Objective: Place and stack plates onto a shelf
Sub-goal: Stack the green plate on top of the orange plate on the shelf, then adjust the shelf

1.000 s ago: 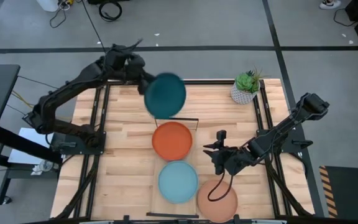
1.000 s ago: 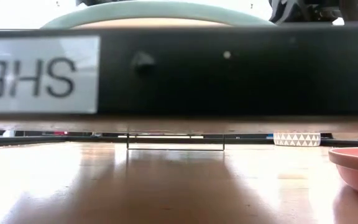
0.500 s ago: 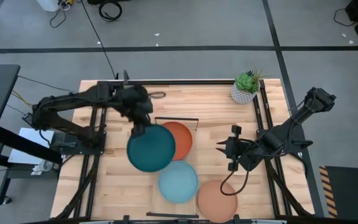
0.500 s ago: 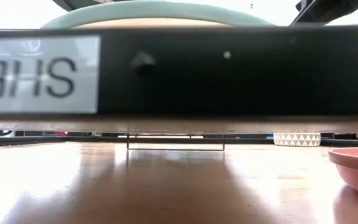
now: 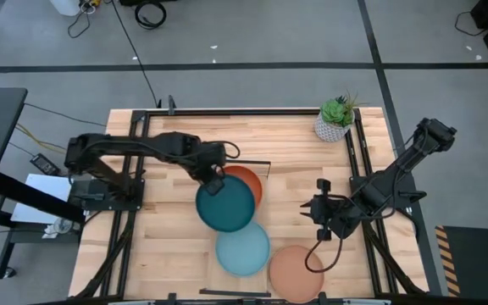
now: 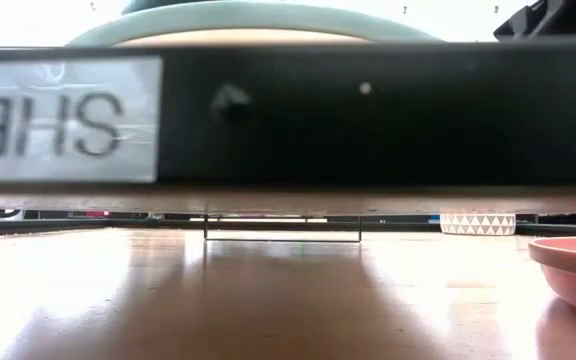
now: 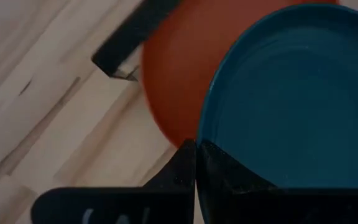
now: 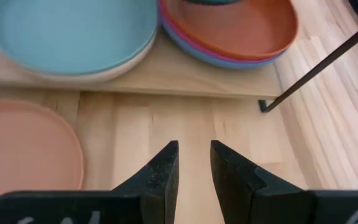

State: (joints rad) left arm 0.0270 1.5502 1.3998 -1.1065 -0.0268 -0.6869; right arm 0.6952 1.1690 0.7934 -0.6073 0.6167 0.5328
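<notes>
My left gripper [image 5: 215, 176] is shut on the dark teal plate [image 5: 225, 205], which sits over the orange plate [image 5: 249, 181] at the shelf's far half. The orange plate tops a magenta and blue stack [image 8: 229, 46]. The light blue plate [image 5: 242, 248] lies on a cream one [image 8: 114, 65] at the near half of the shelf [image 8: 166, 81]. The terracotta plate [image 5: 295, 273] rests on the table by the near edge. My right gripper [image 5: 321, 212] is open, over bare table right of the shelf. My left gripper pinches the dark teal plate's rim [image 7: 211, 148] between its two fingers, at the plate's far-left edge, coming in from the table's left and far side. The plate lies about level over the orange plate [image 7: 173, 68]. Whether it touches that plate, I cannot tell.
A small potted plant [image 5: 335, 119] stands at the table's far right corner. A thin black wire rail [image 5: 241, 161] closes the shelf's far end. In the low view the shelf's dark edge [image 6: 368, 110] fills most of the picture. Bare wood lies left of the shelf.
My left gripper has carried the teal plate from high over the table's far edge down and toward the near side, swinging left of the shelf and then right, over the orange plate. The plate has gone from somewhat tilted to about level. My right gripper has drawn back toward the table's right edge.
</notes>
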